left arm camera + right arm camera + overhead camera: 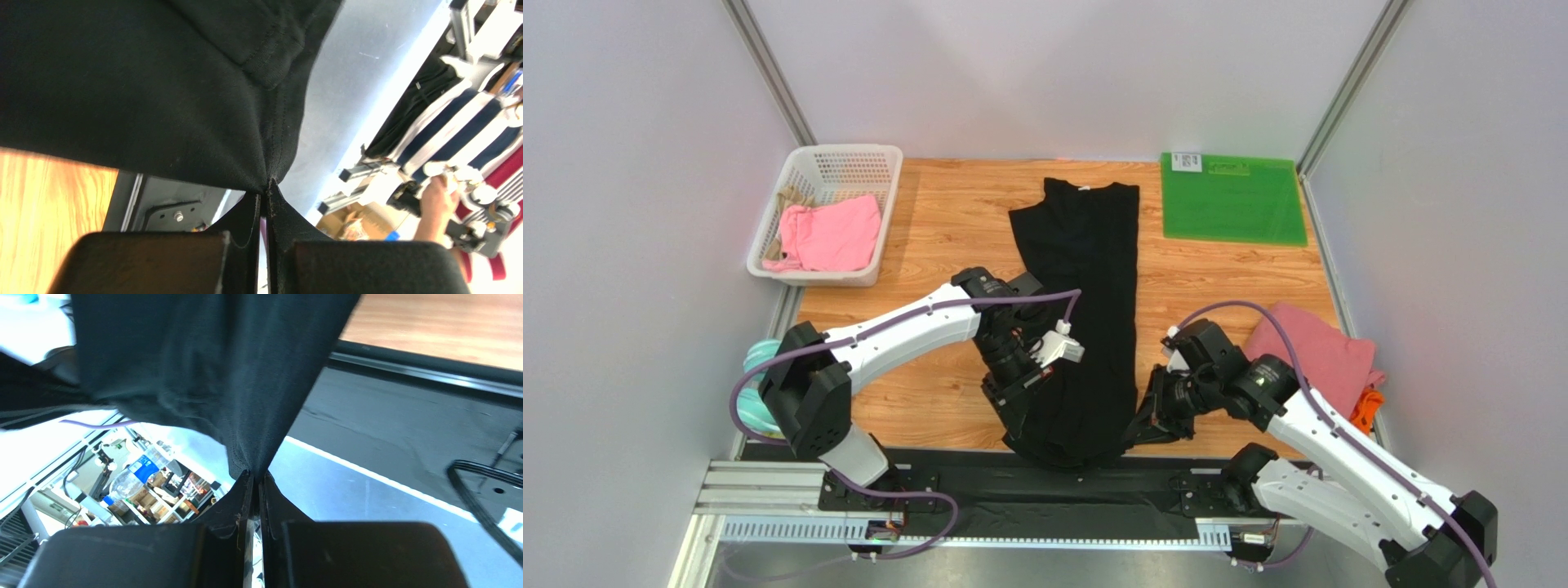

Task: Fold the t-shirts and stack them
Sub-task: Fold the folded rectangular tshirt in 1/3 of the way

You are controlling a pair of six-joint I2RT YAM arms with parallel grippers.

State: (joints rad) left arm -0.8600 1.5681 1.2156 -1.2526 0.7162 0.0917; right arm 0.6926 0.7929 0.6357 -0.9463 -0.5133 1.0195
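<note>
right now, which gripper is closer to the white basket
Left. The left gripper pinches the near hem of the black t-shirt, toward the robot and to the right of the white basket. The right gripper pinches the same hem farther right.

Left arm and right arm bend inward toward each other, both jaws pinched tight

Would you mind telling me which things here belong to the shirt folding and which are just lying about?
Job in hand: black t-shirt, dusty-pink t-shirt, orange t-shirt.
Lying about: green mat, white basket.
</note>
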